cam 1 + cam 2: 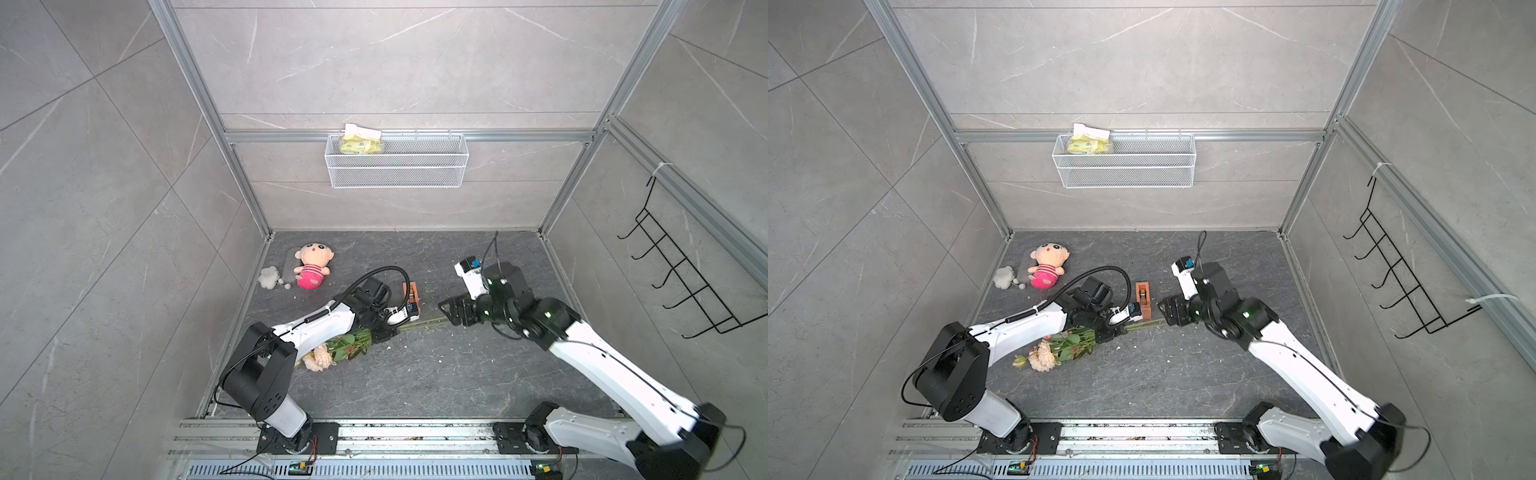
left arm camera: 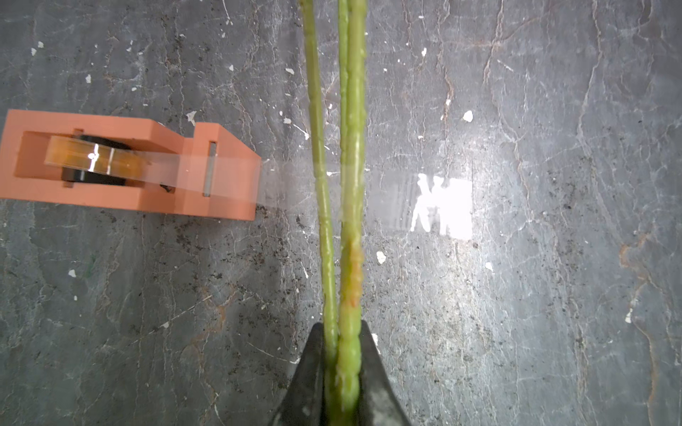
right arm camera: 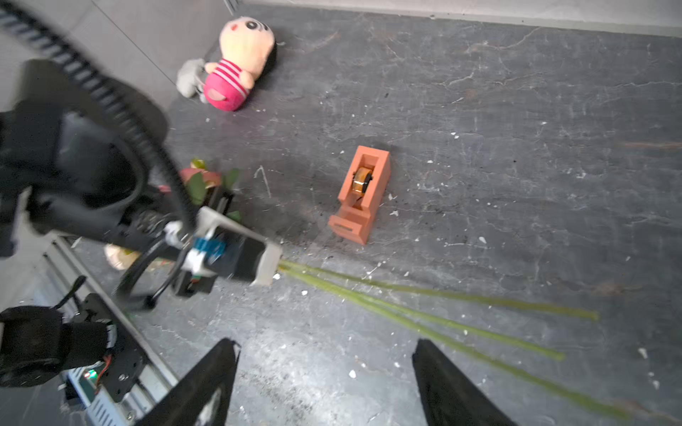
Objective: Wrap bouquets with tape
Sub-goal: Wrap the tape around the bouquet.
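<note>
The bouquet (image 1: 332, 351) lies on the dark floor with peach blooms (image 1: 1042, 358) and green leaves pointing toward the left arm's base. My left gripper (image 2: 341, 332) is shut on its long green stems (image 2: 350, 184). The orange tape dispenser (image 2: 129, 166) stands just beside them, also seen in both top views (image 1: 411, 297) (image 1: 1143, 299). A clear strip of tape (image 2: 291, 184) runs from it across the stems. My right gripper (image 3: 324, 345) is open and empty above the floor, near the stem ends (image 3: 516, 341).
A pink plush doll (image 1: 311, 266) and a white fluffy toy (image 1: 270, 277) lie at the back left by the wall. A white wire basket (image 1: 397, 178) hangs on the back wall, a black hook rack (image 1: 681, 282) on the right wall. The arms' rail (image 1: 374, 432) runs along the front.
</note>
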{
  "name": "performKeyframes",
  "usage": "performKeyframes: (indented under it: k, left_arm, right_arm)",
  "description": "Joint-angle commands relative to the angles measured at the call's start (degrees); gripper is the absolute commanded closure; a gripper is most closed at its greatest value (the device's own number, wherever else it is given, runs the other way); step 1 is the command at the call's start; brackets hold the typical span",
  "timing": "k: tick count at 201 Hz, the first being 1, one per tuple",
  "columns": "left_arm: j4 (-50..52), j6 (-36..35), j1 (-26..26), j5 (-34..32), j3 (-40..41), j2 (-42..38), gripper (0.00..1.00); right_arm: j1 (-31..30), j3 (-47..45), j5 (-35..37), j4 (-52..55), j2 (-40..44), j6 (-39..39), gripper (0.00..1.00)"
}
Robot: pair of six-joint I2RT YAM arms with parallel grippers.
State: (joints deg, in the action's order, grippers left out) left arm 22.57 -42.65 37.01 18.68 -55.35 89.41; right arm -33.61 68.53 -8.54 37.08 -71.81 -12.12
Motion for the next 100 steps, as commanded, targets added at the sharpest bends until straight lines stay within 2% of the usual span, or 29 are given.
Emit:
performKeyframes:
  k: [1,38,100]
  left_arm:
    - [-6.41,-4.22,0.43,-1.03,2.51,-5.17,1.0]
    - [-7.79,-7.2,1.3,-3.18,3.55,-6.46,1.0]
    - [-7.27,-7.38,1.4,-3.43,1.85,-3.74,1.0]
  right_arm:
    - [1.71,6.92,-8.22,9.42,-10.46,8.85,0.2]
    - [1.62,14.11,-28.26,14.41,-24.46,19.61,0.16]
    - [1.71,14.44,-28.77,13.99,-31.98,20.5,0.19]
